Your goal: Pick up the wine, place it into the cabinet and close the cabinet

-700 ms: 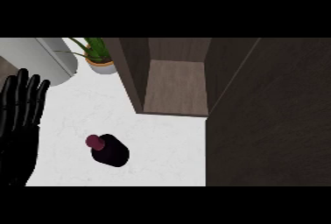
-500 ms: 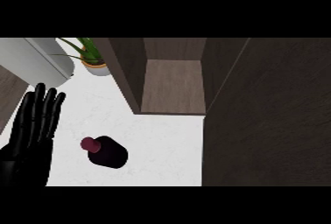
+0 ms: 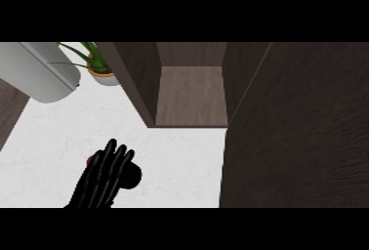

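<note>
The wine bottle (image 3: 133, 177) stands on the white counter (image 3: 65, 132) at the lower left, seen from above as a dark round body. A sliver of its maroon cap (image 3: 89, 160) shows. My left hand (image 3: 101, 180) lies over the bottle with its fingers straight and pointing away from me, hiding most of the bottle. I cannot tell whether the hand touches it. The open cabinet (image 3: 191, 97) stands beyond the bottle, its wooden inside bare. Its dark door (image 3: 302, 127) fills the right side. My right hand shows in no view.
A potted green plant (image 3: 97, 63) stands at the back left beside the cabinet's wall. A large grey cylinder (image 3: 43, 71) lies at the far left. Dark floor shows past the counter's left edge (image 3: 10, 112).
My left hand has moved right from the counter's left side to over the bottle, fingers still straight. The view has shifted, so the cabinet sits more to the centre.
</note>
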Action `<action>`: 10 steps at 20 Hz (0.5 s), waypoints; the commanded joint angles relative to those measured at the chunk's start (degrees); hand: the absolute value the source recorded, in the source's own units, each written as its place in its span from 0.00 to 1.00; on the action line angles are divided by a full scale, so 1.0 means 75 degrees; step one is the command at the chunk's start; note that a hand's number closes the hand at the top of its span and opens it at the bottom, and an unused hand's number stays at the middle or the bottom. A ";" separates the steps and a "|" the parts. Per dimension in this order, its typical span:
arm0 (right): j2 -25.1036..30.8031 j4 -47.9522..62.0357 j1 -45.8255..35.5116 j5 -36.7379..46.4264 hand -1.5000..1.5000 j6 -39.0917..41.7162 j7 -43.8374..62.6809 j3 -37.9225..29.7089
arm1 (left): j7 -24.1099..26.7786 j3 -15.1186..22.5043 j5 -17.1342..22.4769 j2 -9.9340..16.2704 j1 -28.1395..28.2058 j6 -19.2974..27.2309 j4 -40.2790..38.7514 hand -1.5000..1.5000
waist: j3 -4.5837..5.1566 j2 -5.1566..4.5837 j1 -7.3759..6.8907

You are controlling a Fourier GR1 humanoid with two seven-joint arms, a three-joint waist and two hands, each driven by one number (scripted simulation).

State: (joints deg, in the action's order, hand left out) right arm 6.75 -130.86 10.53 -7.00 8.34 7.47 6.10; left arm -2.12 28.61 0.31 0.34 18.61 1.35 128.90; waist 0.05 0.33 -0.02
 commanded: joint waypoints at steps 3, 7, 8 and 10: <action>0.0027 -0.1380 0.0335 -0.0164 0.00 -0.0117 0.1221 0.0420 | -0.0668 0.2061 -0.0795 -0.0044 0.0514 0.1101 0.0899 0.00 | -0.0008 -0.0005 -0.0015; 0.0072 -0.1389 -0.0015 -0.0325 0.00 -0.0076 0.1528 0.0266 | -0.0811 0.2711 -0.1687 -0.0040 0.0481 0.1526 0.1116 0.00 | -0.0009 -0.0023 -0.0025; 0.0098 -0.1518 -0.0159 -0.0513 0.00 -0.0215 0.1904 0.0053 | -0.1035 0.2561 -0.1474 -0.0041 0.0199 0.1575 0.1101 0.00 | -0.0008 -0.0031 -0.0010; -0.0023 -0.1386 -0.0435 -0.0209 0.00 -0.0306 0.1924 0.0297 | -0.0852 0.3066 -0.1792 -0.0041 0.0407 0.1898 0.0913 0.00 | -0.0007 -0.0028 -0.0025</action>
State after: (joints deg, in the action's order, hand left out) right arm 6.82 -139.27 9.66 -8.05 6.94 18.53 8.47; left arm -8.13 45.34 -10.67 0.55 21.91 12.54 135.78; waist 0.00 0.19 -0.18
